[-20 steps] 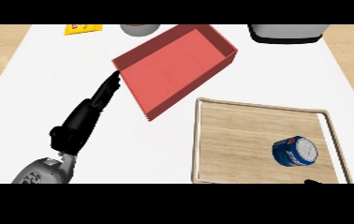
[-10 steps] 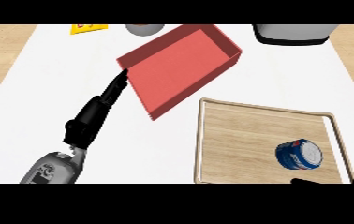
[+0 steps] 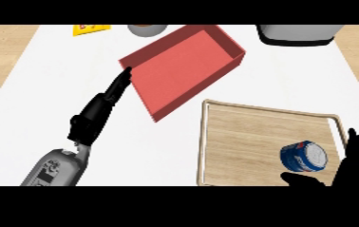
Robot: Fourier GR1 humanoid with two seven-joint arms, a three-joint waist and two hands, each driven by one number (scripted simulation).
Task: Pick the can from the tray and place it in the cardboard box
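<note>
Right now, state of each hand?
Left hand: open, fingers straight, tips at the red box wall.
Right hand: open around the can on the tray, not holding.

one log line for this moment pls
phase: reaching | can: on tray, not held | right hand: open beside can | left hand: open, fingers at box edge

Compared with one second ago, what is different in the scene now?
The right robot hand has risen into view at the lower right, its fingers and thumb now flanking the blue can without closing on it. The left robot hand stays with straight fingers at the red box. The can stays in its corner of the wooden tray.
</note>
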